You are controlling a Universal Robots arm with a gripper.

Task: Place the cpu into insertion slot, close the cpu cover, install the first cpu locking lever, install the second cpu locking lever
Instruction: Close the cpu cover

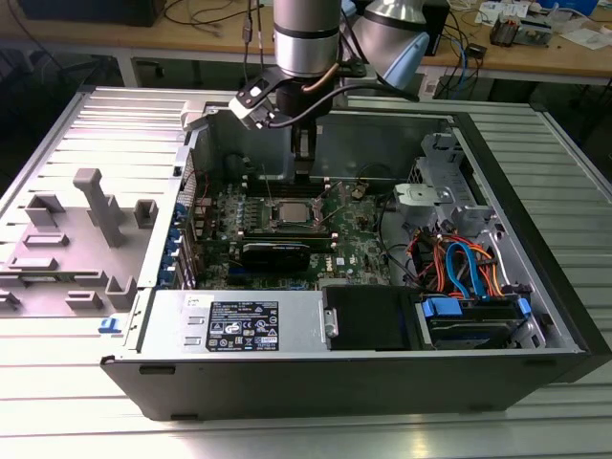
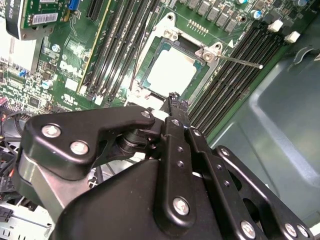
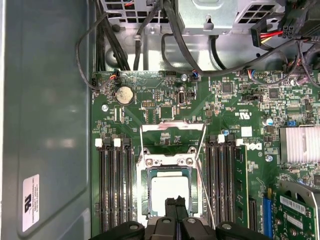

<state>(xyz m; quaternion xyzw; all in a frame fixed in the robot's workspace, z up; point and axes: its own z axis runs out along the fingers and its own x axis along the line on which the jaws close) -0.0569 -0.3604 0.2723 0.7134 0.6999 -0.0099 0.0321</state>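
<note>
The cpu (image 3: 169, 192) lies flat in the insertion slot (image 3: 144, 192), pale silver face up; in the second wrist view the cpu (image 2: 172, 70) sits inside the socket's metal frame (image 2: 150, 45). The cpu cover (image 3: 172, 127) stands swung open at the socket's hinge side, with green board showing through its cut-out. A thin wire locking lever (image 3: 205, 192) (image 2: 240, 61) stands unhooked beside the socket. My gripper (image 3: 175, 202) (image 2: 175, 100) hovers well above the cpu's edge, fingers shut together with nothing between them. In the exterior view the gripper (image 1: 304, 167) hangs over the socket (image 1: 287, 212).
Black memory slots (image 3: 115, 190) (image 3: 222, 185) flank the socket on both sides. A finned heatsink (image 3: 300, 145) and a card (image 3: 295, 210) lie near it. Cables (image 3: 150, 35) run along the board's edge. The case wall (image 3: 45, 125) rises close by. Drive bays (image 1: 469, 316) fill the exterior view's right.
</note>
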